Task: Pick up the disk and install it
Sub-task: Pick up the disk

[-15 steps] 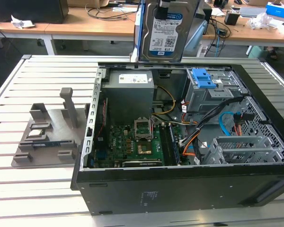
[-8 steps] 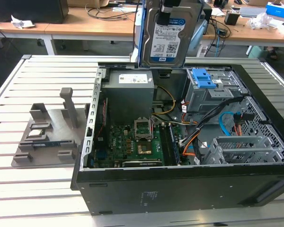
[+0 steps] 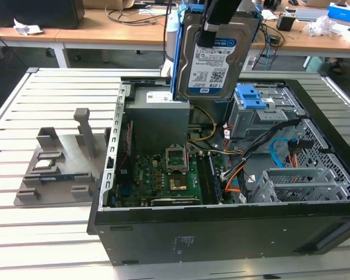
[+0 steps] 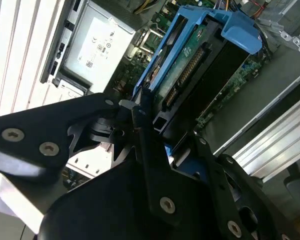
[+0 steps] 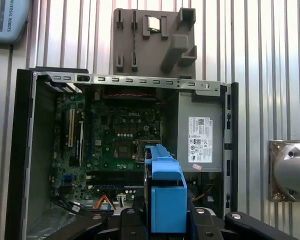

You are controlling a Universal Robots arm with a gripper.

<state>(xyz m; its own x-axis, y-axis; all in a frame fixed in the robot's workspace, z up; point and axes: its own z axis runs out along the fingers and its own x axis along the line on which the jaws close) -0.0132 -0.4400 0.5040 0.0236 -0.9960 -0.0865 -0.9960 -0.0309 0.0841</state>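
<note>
The disk (image 3: 209, 58) is a silver hard drive with a white-and-blue label, framed by a blue carrier rail. It hangs upright in the air above the back of the open computer case (image 3: 221, 233). My gripper (image 3: 212, 32) comes down from above and is shut on the disk's upper part. In the second wrist view the disk (image 4: 200, 60) shows its green circuit side between my black fingers (image 4: 140, 125). In the first wrist view its blue carrier (image 5: 167, 192) sits over the case's motherboard (image 5: 122, 140).
Inside the case are a grey power supply box (image 3: 160, 114) with a white sticker, a drive cage with a blue ribbed latch (image 3: 251, 96), and loose cables (image 3: 280, 146). A grey fixture plate (image 3: 61, 166) lies on the slatted table at the exterior view's left.
</note>
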